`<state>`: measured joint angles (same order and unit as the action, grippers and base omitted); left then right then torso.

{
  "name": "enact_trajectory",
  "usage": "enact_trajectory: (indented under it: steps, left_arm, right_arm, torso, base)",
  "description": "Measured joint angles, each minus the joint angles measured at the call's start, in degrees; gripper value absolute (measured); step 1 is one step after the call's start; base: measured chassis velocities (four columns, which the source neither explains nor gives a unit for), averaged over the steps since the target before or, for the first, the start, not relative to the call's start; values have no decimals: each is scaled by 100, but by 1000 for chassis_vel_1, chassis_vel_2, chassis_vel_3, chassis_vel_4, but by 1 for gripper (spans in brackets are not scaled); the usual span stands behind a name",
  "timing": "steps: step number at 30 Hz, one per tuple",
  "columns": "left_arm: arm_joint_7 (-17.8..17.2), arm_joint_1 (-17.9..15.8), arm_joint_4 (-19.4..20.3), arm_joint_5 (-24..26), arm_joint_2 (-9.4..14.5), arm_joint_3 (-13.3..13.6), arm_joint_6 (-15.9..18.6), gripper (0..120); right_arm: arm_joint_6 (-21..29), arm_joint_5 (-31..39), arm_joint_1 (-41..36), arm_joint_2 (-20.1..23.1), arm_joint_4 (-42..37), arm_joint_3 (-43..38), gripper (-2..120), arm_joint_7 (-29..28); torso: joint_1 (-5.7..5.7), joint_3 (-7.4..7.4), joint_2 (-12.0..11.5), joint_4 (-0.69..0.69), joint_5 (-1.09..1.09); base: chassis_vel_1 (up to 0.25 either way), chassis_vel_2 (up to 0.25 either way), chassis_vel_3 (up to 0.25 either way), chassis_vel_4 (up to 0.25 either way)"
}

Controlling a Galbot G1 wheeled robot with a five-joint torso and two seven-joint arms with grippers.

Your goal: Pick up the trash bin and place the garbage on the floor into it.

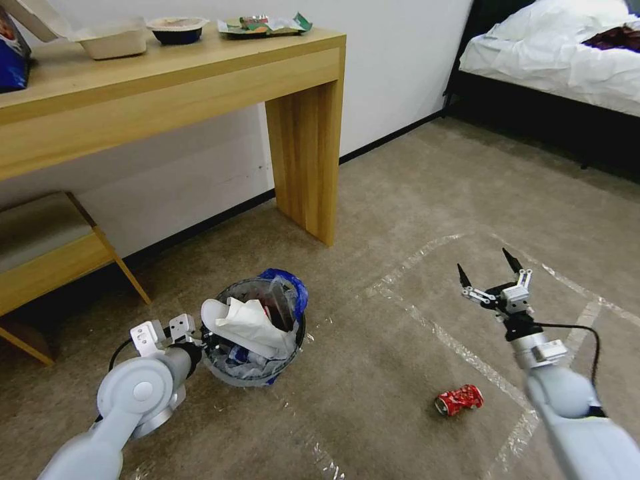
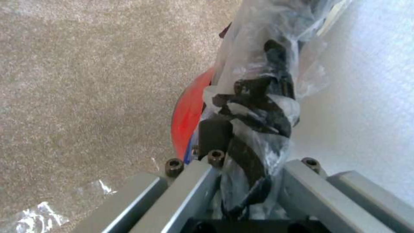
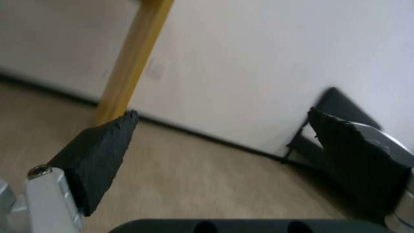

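The trash bin (image 1: 253, 363), a small round pail lined with a clear printed bag with blue handles (image 1: 290, 283), sits on the beige floor (image 1: 373, 373) at lower left, stuffed with white tissues and wrappers. My left gripper (image 1: 199, 345) is shut on its near rim; the left wrist view shows the bunched bag (image 2: 258, 106) pinched between the fingers (image 2: 214, 132). One piece of garbage, a crushed red drink can (image 1: 459, 400), lies on the carpet. My right gripper (image 1: 491, 270) hangs open above the carpet, beyond the can, with nothing in it (image 3: 224, 136).
A wooden desk (image 1: 200, 73) with food containers stands against the wall; its leg (image 1: 307, 160) comes down behind the bin. A low wooden bench (image 1: 47, 247) is at left, a bed (image 1: 553, 53) at far right. Pale tape lines (image 1: 453, 347) cross the carpet.
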<state>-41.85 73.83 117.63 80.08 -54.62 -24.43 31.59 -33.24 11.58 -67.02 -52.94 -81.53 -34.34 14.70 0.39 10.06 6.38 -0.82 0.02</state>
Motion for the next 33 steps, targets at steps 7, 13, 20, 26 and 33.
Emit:
enact_trajectory:
  steps: [7, 13, 20, 26, 33]
  left_arm:
    - [1, -37, 13, 13, -11, 3, 6, 0]
    - [2, -53, 19, 18, -27, 17, 7, 0]
    - [7, -91, 30, 45, 5, 41, 8, 0]
    - [6, -116, -1, 64, 21, 94, 10, 0]
    - [3, -109, -8, 42, -8, 148, 13, 0]
  right_arm:
    - [-572, -70, 796, 1235, 1446, 988, 100, 1839]
    - [-768, 34, 1485, 1686, 2408, 2061, 100, 3368]
    - [-903, -435, 1895, 1670, 3059, 2316, 100, 4586]
    - [-1161, -884, 1919, 1743, 3444, 2319, 100, 5097]
    - [-1321, -1516, 2028, 1702, 3520, 2316, 100, 5243]
  torso:
    - [0, 1, 1, 1, 0]
    - [0, 1, 1, -1, 0]
    - [0, 1, 1, 2, 0]
    - [0, 1, 1, -1, -1]
    - [0, 1, 1, 1, -2]
  base:
    - [0, 0, 0, 0]
    - [0, 0, 0, 0]
    - [0, 0, 0, 0]
    - [0, 0, 0, 0]
    - [0, 0, 0, 0]
